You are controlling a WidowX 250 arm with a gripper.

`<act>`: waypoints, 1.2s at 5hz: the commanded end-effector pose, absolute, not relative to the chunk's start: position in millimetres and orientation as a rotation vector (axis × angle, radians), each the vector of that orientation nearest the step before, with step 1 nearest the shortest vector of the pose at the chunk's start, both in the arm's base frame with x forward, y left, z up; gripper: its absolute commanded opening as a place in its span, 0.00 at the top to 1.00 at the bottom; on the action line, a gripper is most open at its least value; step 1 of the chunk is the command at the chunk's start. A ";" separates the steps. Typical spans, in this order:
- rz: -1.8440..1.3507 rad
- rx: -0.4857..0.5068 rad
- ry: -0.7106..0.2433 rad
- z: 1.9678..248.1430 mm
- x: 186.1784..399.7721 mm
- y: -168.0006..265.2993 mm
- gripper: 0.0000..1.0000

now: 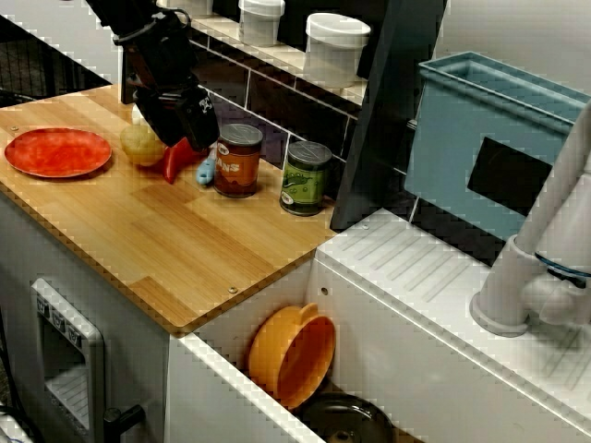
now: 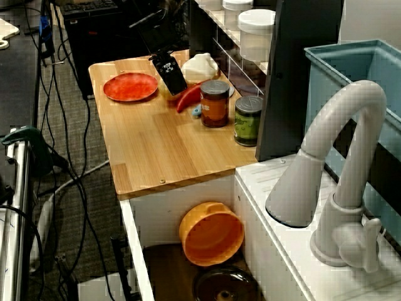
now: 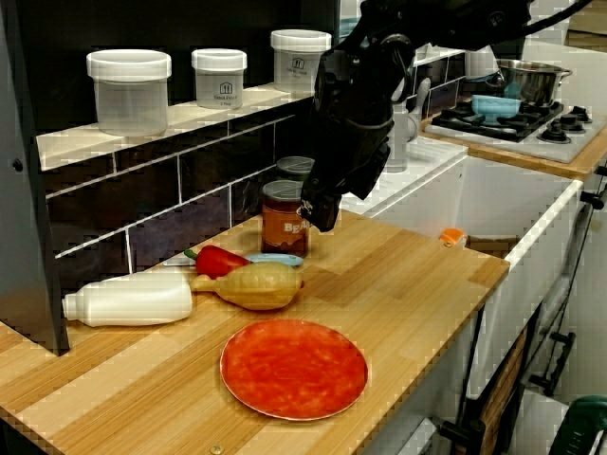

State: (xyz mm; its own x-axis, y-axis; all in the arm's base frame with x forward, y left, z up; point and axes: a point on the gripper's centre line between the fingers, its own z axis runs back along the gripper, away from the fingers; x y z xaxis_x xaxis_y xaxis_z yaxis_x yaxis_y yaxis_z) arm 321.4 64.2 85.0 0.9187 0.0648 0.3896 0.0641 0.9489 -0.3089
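My black gripper (image 1: 189,137) (image 2: 178,88) (image 3: 318,210) hangs over the back of the wooden counter (image 1: 166,240) with nothing visibly held. Its fingers are too dark and bunched to tell whether they are parted. In the view from the sink side, a red pepper (image 1: 177,161) (image 3: 220,259) lies right below it. A yellow squash (image 1: 140,143) (image 3: 251,284) sits just to the pepper's left. A small blue utensil (image 1: 207,170) and an orange-labelled can (image 1: 238,161) (image 3: 285,227) stand close on the other side. A green can (image 1: 306,178) follows.
A red plate (image 1: 57,151) (image 3: 294,368) lies at the counter's far end. A white bottle (image 3: 128,299) lies against the tiled wall below a shelf of jars (image 1: 334,48). An orange bowl (image 1: 294,355) leans in the sink. A white faucet (image 2: 338,175) and a blue bin (image 1: 489,138) stand beyond.
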 end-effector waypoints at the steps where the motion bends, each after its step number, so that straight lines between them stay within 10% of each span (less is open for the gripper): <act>1: -0.034 -0.288 -0.532 105.3 322.8 66.6 0.00; 6: -0.125 -0.216 -0.594 74.1 338.1 58.5 0.00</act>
State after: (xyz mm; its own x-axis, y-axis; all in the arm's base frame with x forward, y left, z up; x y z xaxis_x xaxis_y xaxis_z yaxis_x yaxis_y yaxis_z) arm 336.7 56.3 66.6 0.8383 -0.0421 0.5435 0.1687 0.9681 -0.1852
